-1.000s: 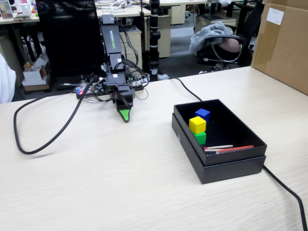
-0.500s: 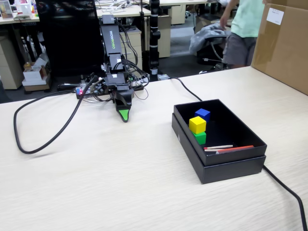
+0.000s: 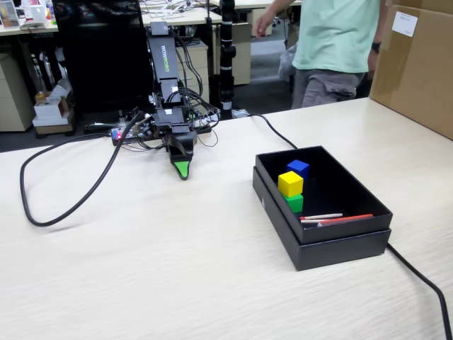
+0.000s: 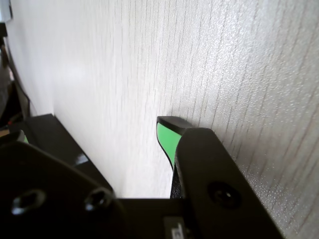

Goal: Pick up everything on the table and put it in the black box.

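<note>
The black box (image 3: 340, 241) stands on the table (image 3: 177, 262) at the right of the fixed view. Inside it a yellow cube (image 3: 290, 183) rests on a green cube (image 3: 294, 203), with a blue cube (image 3: 298, 168) just behind them. My gripper (image 3: 183, 174) hangs tip-down over the table left of the box, well apart from it, open and holding nothing. In the wrist view the green-faced jaw and the black jaw of my gripper (image 4: 183, 127) lie apart above bare table, and the black box (image 4: 60, 144) shows at the left.
Thin red and white sticks (image 3: 333, 218) lie in the box's near end. A thick black cable (image 3: 56, 205) loops over the table at left, and another cable (image 3: 425, 283) runs off behind the box. A brown carton (image 3: 417, 64) stands at far right. A person (image 3: 336, 42) stands behind the table.
The arm and the cubes have not moved. A person in a green shirt has walked in behind the table from the right and now stands nearer the middle.
</note>
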Robot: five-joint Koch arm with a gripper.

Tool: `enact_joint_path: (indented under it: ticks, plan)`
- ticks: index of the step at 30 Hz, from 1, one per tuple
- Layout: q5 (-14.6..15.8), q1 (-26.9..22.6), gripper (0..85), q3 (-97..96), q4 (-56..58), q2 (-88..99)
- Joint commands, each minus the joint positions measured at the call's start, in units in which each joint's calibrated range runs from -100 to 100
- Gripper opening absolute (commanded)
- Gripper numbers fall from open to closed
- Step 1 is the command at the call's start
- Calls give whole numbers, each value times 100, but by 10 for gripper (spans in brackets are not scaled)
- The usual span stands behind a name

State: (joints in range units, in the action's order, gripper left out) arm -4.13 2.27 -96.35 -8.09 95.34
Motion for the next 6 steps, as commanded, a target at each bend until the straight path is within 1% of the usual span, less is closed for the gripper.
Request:
enact_joint_path:
  ticks: [1, 6]
  plan:
    - [-49, 5, 500, -57, 70, -131]
    - [-49, 5, 500, -57, 70, -131]
